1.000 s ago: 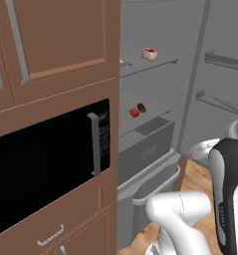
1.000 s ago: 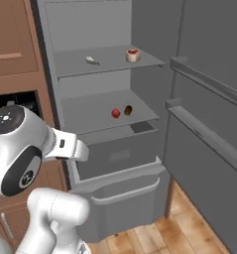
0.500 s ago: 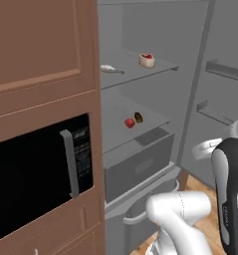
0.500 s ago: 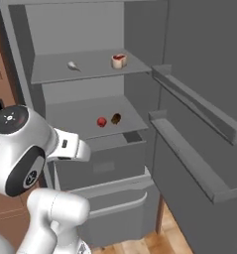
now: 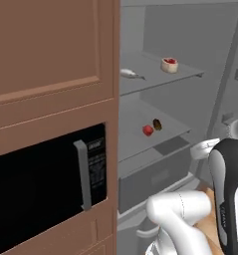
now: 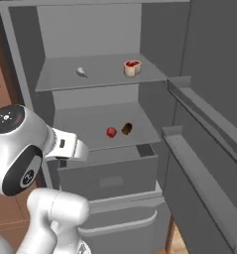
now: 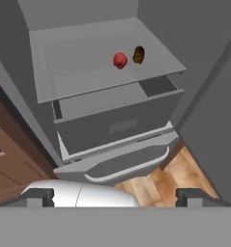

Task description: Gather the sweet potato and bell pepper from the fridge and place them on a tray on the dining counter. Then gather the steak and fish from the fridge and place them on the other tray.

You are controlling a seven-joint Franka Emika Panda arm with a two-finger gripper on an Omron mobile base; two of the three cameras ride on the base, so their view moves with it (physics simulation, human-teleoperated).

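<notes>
Open fridge (image 6: pixel 154 30), grey interior, door swung to the right side of the right base frame.

Upper shelf (image 6: pixel 55 82): steak (image 6: pixel 132 67), a pale round cut with a red top, right of centre; fish (image 6: pixel 82 72), small and pale, left of centre, well apart from the steak. In the left base view the steak (image 5: pixel 169 64) sits upper right and the fish (image 5: pixel 131 74) just right of the cabinet edge.

Middle shelf (image 6: pixel 80 131): bell pepper (image 6: pixel 111 132), red and round, with the sweet potato (image 6: pixel 127 129), brown and oval, just beside it to the right, near the frame centre. In the hand view the bell pepper (image 7: pixel 119 60) and sweet potato (image 7: pixel 138 55) lie near the top centre; whether they touch cannot be told.

Drawer (image 7: pixel 112 128): below the middle shelf, pulled partly out.

Microwave (image 5: pixel 41 184): black, lower left of the left base frame, set in brown cabinet (image 5: pixel 51 50).

Hand (image 7: pixel 115 197): fingertips at the bottom corners of the hand view, spread wide, nothing between them, well back from the shelves.
</notes>
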